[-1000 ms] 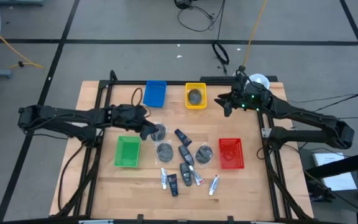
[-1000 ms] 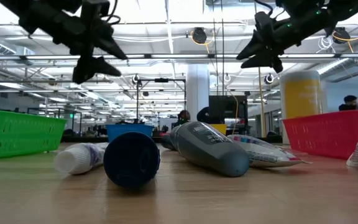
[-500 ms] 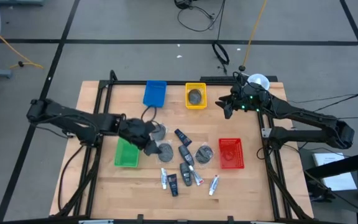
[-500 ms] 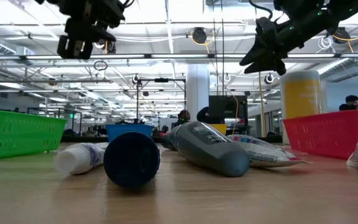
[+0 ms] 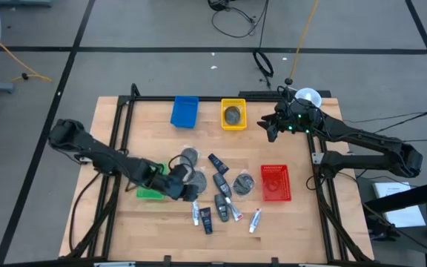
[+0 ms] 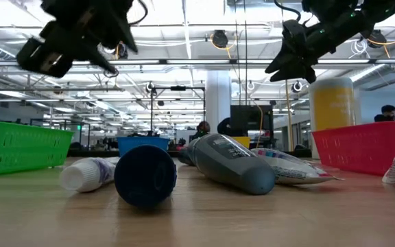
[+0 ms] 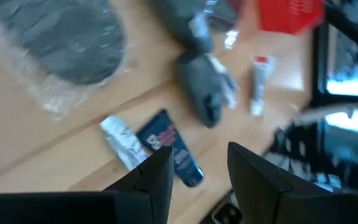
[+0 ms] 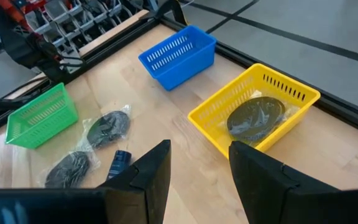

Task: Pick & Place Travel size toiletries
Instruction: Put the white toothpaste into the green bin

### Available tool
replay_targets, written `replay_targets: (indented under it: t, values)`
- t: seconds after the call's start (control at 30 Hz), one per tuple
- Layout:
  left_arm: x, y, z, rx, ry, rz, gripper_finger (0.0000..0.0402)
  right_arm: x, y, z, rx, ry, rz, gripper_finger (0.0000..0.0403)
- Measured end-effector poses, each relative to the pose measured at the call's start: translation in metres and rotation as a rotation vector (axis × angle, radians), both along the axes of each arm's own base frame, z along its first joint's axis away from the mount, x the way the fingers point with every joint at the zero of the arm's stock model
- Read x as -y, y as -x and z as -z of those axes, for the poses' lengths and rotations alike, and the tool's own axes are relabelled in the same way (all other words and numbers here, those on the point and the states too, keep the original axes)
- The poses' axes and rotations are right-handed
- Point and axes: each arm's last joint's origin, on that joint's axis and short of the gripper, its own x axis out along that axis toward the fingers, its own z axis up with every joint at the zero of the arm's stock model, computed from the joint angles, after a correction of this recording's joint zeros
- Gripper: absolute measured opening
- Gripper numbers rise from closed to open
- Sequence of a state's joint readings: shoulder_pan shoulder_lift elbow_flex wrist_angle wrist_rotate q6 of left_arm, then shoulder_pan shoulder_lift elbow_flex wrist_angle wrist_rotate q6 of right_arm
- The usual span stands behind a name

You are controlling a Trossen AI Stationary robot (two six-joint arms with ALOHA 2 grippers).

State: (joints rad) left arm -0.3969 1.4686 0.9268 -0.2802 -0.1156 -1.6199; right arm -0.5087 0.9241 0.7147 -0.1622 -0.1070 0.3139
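Note:
The toiletries lie loose in the middle of the table: bagged grey discs [image 5: 190, 156] [image 5: 243, 183], dark mini bottles [image 5: 221, 183] and small tubes [image 5: 196, 213] [image 5: 255, 220]. One more disc [image 8: 253, 118] lies in the yellow tray [image 5: 233, 123]. My left gripper [image 5: 186, 190] is open and hovers above the pile's left side; its wrist view looks down on a dark bottle [image 7: 197, 93], a blue tube [image 7: 173, 155] and a white tube [image 7: 123, 146]. My right gripper [image 5: 269, 126] is open and hangs in the air right of the yellow tray.
A blue tray [image 5: 184, 111] stands at the far edge, a green tray [image 5: 148, 193] partly under my left arm, and a red tray [image 5: 275, 182] right of the pile. A big yellow bottle [image 6: 331, 103] with a white cap stands at the far right corner.
My left gripper has swung from beside the far grey disc toward the table's near edge and a little to the right, past the green tray, turning as it went. It now hangs over the left of the pile. Nothing on the table has moved.

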Motion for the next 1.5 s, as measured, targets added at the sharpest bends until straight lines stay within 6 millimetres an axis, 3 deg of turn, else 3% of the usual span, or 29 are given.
replay_targets:
  t: [0.27, 0.67, 1.1, 1.5]
  values:
    - [0.02, -0.008, 0.037, -0.115, 0.067, -0.145, 0.0147, 0.0, 0.001, 0.001, -0.011, -0.013, 0.001, 0.0151]
    - [0.038, -0.012, 0.067, -0.19, 0.133, -0.214, 0.0147, -0.001, 0.002, 0.004, -0.036, -0.027, 0.001, 0.015]
    - [0.039, -0.021, 0.094, -0.234, 0.131, -0.233, 0.0147, -0.001, 0.002, 0.004, -0.034, -0.025, 0.003, 0.0147]
    - [0.025, -0.011, 0.105, -0.431, 0.04, -0.137, 0.013, -0.001, 0.002, 0.004, -0.034, -0.025, 0.004, 0.0146]
